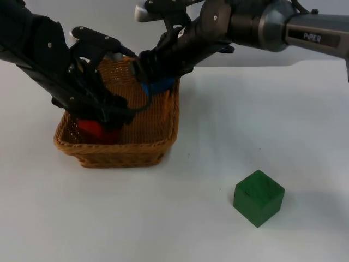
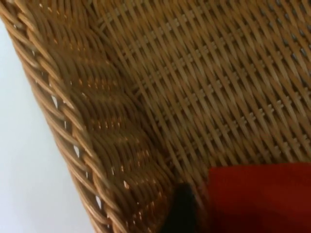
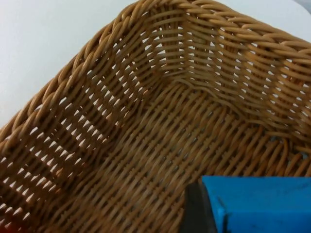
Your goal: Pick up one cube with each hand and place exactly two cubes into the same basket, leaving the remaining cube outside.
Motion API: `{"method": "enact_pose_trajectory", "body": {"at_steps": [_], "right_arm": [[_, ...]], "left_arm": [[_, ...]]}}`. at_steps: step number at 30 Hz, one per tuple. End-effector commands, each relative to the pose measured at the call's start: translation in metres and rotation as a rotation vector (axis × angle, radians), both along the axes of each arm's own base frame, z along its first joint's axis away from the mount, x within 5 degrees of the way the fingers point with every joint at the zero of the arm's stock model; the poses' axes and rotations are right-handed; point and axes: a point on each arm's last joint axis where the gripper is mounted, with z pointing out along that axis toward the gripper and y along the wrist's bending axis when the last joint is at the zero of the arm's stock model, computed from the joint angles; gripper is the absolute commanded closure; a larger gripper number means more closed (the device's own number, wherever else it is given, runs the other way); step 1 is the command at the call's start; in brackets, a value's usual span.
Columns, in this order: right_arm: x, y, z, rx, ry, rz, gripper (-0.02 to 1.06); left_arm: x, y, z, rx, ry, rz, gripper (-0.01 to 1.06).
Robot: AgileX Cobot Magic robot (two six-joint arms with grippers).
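Both claws inside the wicker basket [image 1: 163, 144], left claw [image 1: 106, 126] releasing the red cube [image 1: 91, 129] at 9 o'clock, right claw [image 1: 155, 82] grasping the blue cube [image 1: 162, 85]; release low, sparing the green cube [image 1: 258, 197].

red cube [image 1: 94, 129], blue cube [image 1: 161, 85], green cube [image 1: 258, 197] — tan woven basket [image 1: 158, 131]

- The white table [image 1: 283, 120] carries everything and ends at a grey partition wall [image 1: 109, 13] at the back.
- A woven wicker basket [image 1: 117, 153] stands on the table, left of the middle.
- A green cube [image 1: 258, 197] sits directly on the table, well apart from the basket, toward the front right.
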Motion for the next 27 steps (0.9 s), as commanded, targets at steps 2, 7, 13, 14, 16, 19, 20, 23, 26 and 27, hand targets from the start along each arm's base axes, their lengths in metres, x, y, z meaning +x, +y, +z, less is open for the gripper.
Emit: {"method": "enact_pose_trajectory", "body": {"at_steps": [2, 7, 13, 14, 16, 19, 20, 23, 26, 27], "right_arm": [[-0.002, 0.004, 0.005, 0.000, -0.017, 0.014, 0.39], [-0.001, 0.003, 0.021, 0.016, -0.045, 0.011, 0.29], [-0.004, -0.001, 0.065, 0.020, -0.120, 0.018, 0.30], [-0.005, -0.003, 0.077, 0.007, -0.148, 0.021, 0.30], [-0.006, -0.005, 0.087, -0.004, -0.167, 0.025, 0.30], [-0.015, -0.011, 0.125, -0.008, -0.197, 0.036, 0.30], [-0.018, -0.013, 0.135, -0.009, -0.201, 0.039, 0.30], [-0.026, -0.018, 0.160, -0.003, -0.211, 0.046, 0.30], [-0.034, -0.023, 0.181, -0.002, -0.213, 0.053, 0.30], [-0.039, -0.026, 0.192, -0.001, -0.215, 0.058, 0.30]], "left_arm": [[0.002, 0.000, 0.004, -0.015, -0.014, 0.014, 0.21], [0.001, 0.000, 0.007, -0.015, -0.015, 0.015, 0.20], [0.000, 0.000, 0.031, -0.030, -0.064, 0.015, 0.20], [0.000, 0.000, 0.038, -0.035, -0.082, 0.015, 0.20], [-0.001, 0.001, 0.045, -0.038, -0.093, 0.015, 0.20], [-0.006, 0.002, 0.069, -0.047, -0.128, 0.016, 0.20], [-0.008, 0.003, 0.079, -0.051, -0.142, 0.017, 0.20], [-0.013, 0.005, 0.099, -0.062, -0.181, 0.018, 0.20], [-0.020, 0.006, 0.119, -0.078, -0.210, 0.024, 0.20], [-0.026, 0.008, 0.135, -0.095, -0.239, 0.030, 0.20]]}}
